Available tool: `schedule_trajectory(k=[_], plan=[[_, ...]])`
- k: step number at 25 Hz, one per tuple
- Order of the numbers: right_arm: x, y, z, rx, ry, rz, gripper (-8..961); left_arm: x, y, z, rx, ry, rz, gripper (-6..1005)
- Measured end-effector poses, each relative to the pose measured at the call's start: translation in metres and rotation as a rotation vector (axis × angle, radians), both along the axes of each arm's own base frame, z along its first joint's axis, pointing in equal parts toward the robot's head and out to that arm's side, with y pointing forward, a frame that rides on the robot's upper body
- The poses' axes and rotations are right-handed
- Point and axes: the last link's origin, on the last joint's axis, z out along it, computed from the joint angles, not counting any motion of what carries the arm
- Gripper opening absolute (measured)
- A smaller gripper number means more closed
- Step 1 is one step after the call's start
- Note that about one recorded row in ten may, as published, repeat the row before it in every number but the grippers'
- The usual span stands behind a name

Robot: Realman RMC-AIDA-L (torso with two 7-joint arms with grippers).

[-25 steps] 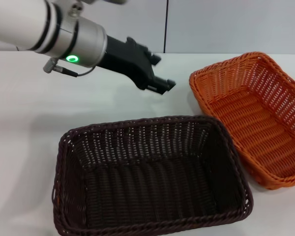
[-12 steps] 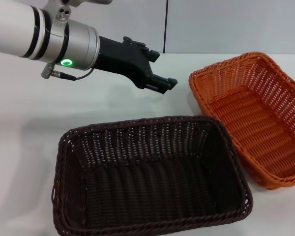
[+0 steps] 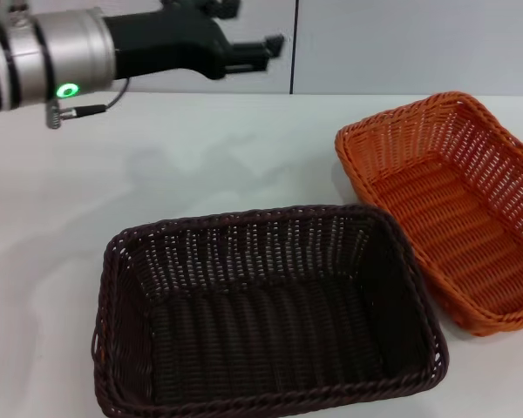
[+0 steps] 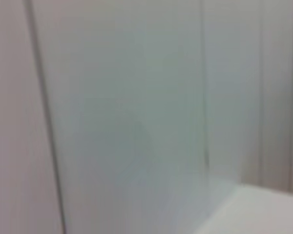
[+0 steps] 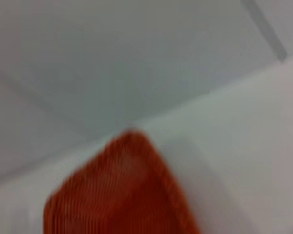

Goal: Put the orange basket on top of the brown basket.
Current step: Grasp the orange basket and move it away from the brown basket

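The orange basket (image 3: pixel 453 218) stands empty on the white table at the right, next to the brown basket's right end; a corner of it also shows blurred in the right wrist view (image 5: pixel 117 195). The brown basket (image 3: pixel 261 340) stands empty at the front middle. My left gripper (image 3: pixel 257 24) is open and empty, high above the table's far edge at the back left, well apart from both baskets. My right gripper is out of view. The left wrist view shows mostly the wall and a bit of the white table.
The white table (image 3: pixel 200 165) stretches behind and to the left of the baskets. A grey wall with a dark vertical seam (image 3: pixel 293 43) runs along the far edge.
My left arm has lifted and pulled back to the left, from just above the table behind the brown basket up to the wall. The baskets have not moved.
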Motion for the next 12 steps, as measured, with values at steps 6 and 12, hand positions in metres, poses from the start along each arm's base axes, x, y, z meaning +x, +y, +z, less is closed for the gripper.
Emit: schedule_trajectory(k=[6,12], plan=[[-0.015,0.011,-0.01,-0.207,-0.07,0.01,724,-0.024,-0.004,0.008,0.051,-0.113,0.041,832],[-0.015,0.009,-0.022,-0.34,-0.136,-0.015,724,-0.039,-0.005,0.009,0.05,-0.15,0.09,832]])
